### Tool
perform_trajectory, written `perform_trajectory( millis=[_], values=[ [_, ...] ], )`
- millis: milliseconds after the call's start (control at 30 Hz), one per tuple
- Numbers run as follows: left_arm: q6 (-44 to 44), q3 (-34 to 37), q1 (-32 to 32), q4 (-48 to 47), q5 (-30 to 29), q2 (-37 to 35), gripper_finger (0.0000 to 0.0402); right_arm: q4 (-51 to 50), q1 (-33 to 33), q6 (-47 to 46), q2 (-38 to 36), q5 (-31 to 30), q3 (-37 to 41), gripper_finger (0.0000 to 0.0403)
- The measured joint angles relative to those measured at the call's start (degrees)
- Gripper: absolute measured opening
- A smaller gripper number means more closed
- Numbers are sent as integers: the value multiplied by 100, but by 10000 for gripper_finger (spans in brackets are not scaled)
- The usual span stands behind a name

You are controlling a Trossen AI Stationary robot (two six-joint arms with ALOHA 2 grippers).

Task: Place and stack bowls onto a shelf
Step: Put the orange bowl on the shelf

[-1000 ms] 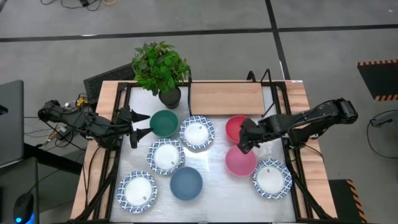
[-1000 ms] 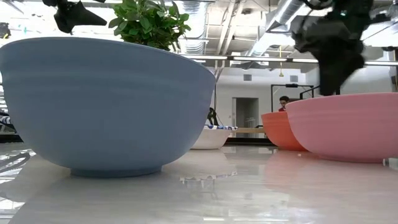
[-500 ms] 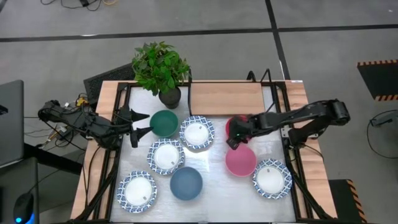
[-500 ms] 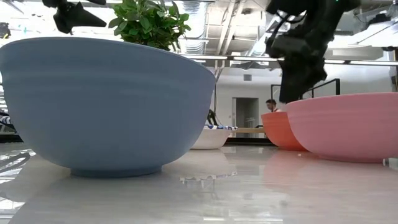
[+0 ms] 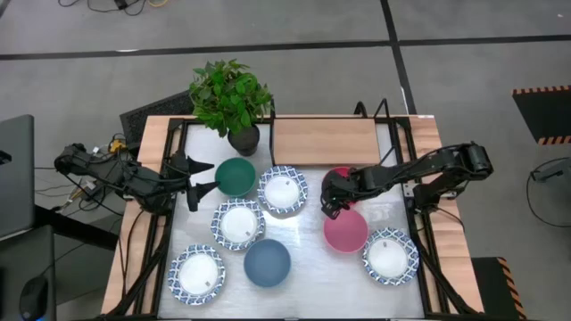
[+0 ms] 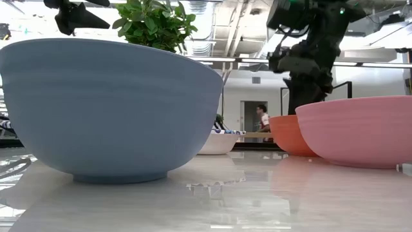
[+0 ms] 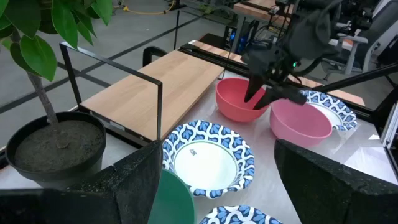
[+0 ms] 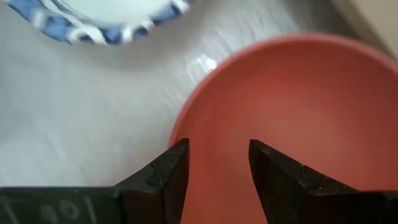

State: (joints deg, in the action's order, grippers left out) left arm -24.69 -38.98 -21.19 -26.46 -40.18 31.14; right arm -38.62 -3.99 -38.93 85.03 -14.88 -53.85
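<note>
Several bowls rest on their bases on the metal tabletop: white ones with blue rims (image 5: 283,190), a dark green one (image 5: 235,176), a slate blue one (image 5: 267,263) and two pink ones. My right gripper (image 5: 329,207) points steeply down, open, into the far pink bowl (image 7: 233,102). In the right wrist view its fingers (image 8: 171,168) stand just inside that bowl's rim (image 8: 186,124); no touch shows. The near pink bowl (image 5: 345,230) sits beside it. My left gripper (image 5: 203,178) waits open, raised, by the green bowl. The wooden shelf (image 5: 326,140) is bare.
A potted plant (image 5: 234,102) stands at the shelf's left end, behind the green bowl. Black frame rails (image 5: 403,134) run along both table sides. A person (image 6: 262,119) walks in the room far behind the table.
My right gripper has gone toward the table's left edge and down, over the far pink bowl, rolling a little as it went. The bowls have stayed where they were.
</note>
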Motion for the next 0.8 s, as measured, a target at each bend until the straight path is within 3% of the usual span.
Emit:
perform_trajectory(
  millis=[400,800],
  values=[
    [0,0,0,-8,4,0,293,217,-44,55,-406,-11,-365,191],
    [-2,0,2,-58,7,0,293,99,-48,38,553,-17,-362,191]
  ],
)
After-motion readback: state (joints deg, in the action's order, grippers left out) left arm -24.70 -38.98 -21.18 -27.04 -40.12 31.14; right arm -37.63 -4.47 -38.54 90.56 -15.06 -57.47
